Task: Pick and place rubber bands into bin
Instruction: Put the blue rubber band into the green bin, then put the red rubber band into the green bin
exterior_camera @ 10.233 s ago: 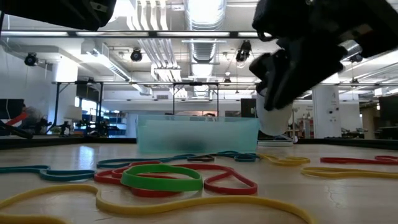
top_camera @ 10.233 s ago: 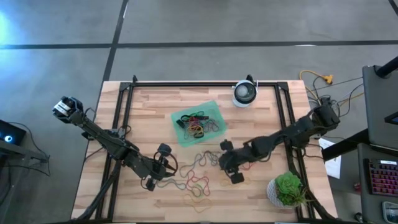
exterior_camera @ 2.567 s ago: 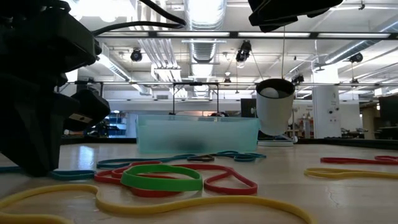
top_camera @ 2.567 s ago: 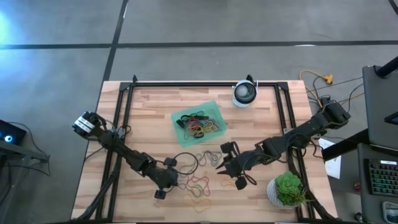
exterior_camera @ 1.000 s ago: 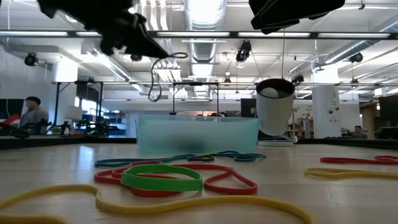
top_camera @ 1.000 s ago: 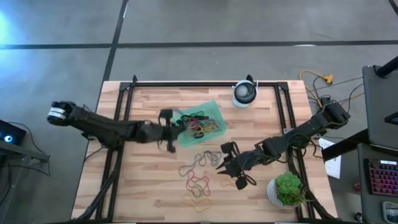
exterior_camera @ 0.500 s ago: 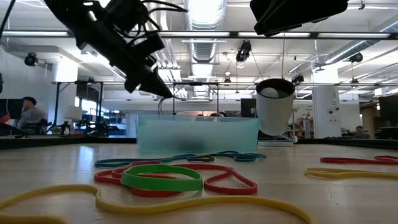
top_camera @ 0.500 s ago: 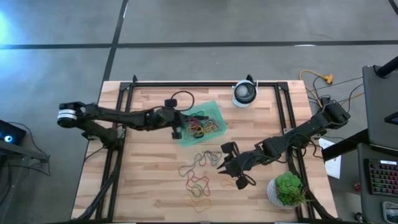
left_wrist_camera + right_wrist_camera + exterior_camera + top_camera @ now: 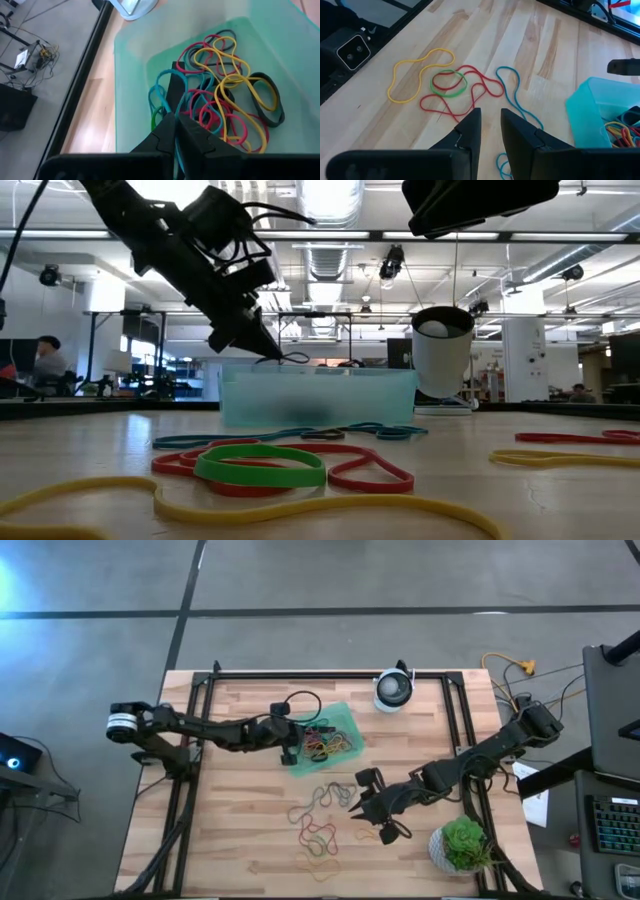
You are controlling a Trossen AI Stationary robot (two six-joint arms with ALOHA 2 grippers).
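Observation:
The bin [image 9: 343, 714] is a translucent green tray at the table's middle, toward the far side, and it holds a heap of red, yellow, teal and black rubber bands [image 9: 225, 85]. My left gripper [image 9: 291, 748] reaches into the bin's left end, shut on a teal band; the low view shows its tip [image 9: 272, 356] at the bin's rim [image 9: 320, 372]. More bands [image 9: 318, 832] lie flat on the wood near the bin. My right gripper [image 9: 358, 803] hovers open just right of them, with yellow, green and red bands [image 9: 449, 82] ahead of its fingers. My left gripper pinches a teal rubber band [image 9: 161, 92] between its two shut fingers [image 9: 167, 127]. It comes slanting down from the table's left into the bin. The band's loops lie slack on the bin's floor among the other bands; the exact spot held is hidden by the fingers.
A round white device [image 9: 394, 690] stands at the far edge, right of the bin. A green plant [image 9: 463, 845] sits at the near right corner. A black cable loop [image 9: 300, 700] rides above the left wrist. Bare wood lies left of the loose bands.
My left gripper, carrying the band hanging below it, has moved from near the loose bands on the wood to over the bin. It has come down and tipped its fingers into the bin, so the band now rests inside. The right gripper has risen and closed slightly.

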